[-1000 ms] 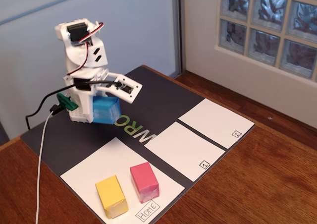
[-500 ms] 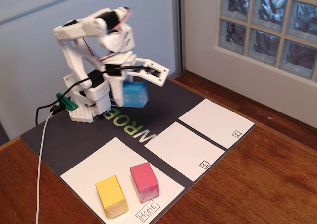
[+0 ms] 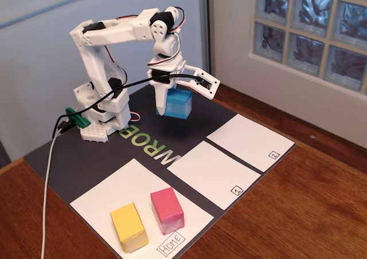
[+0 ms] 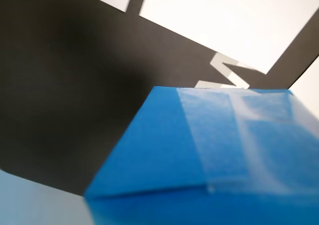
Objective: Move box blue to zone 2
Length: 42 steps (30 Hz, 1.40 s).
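We had the box blue (image 3: 176,104) clamped in our fingers (image 3: 161,96), up in the air; zone 2 (image 3: 249,141) sat empty.

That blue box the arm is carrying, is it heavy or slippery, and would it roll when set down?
Probably light: the small gripper holds the blue box clear of the mat. Its flat faces make rolling unlikely. The glossy tape strip across it in the wrist view may make it a bit slick.
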Tool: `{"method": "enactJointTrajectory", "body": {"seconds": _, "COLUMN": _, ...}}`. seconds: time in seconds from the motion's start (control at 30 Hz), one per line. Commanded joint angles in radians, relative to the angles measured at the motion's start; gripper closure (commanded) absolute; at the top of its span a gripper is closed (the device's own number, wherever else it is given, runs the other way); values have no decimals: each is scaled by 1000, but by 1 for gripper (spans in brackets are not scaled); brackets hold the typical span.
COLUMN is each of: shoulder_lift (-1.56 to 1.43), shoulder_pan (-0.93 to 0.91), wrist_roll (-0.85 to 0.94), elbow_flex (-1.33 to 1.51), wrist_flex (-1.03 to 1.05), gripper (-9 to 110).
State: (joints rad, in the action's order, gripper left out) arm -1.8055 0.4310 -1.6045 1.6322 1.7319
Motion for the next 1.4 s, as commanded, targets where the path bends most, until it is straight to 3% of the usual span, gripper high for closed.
{"method": "enactJointTrajectory", "body": {"seconds": 0.0, "shoulder_lift": 9, "shoulder_pan": 3, "wrist_roll": -54, "elbow_flex": -49, "wrist_flex": -25, "gripper": 102}}
{"method": "enactJointTrajectory", "body": {"seconds": 0.2, "shoulder_lift": 69, "shoulder_pan": 57, "wrist_roll": -144, "elbow_flex": -58, "wrist_flex": -97, "gripper": 102}}
{"method": "enactJointTrajectory", "body": {"seconds": 0.77, "shoulder_lift": 354, "shoulder_pan": 170, "wrist_roll": -394, "elbow_flex": -58, "wrist_flex": -563, "gripper": 102}}
{"method": "enactJointTrajectory", "body": {"seconds": 1.37, "shoulder_lift": 569, "shoulder_pan": 259, "wrist_roll": -497, "elbow_flex": -249, "wrist_flex": -726, "gripper": 102}}
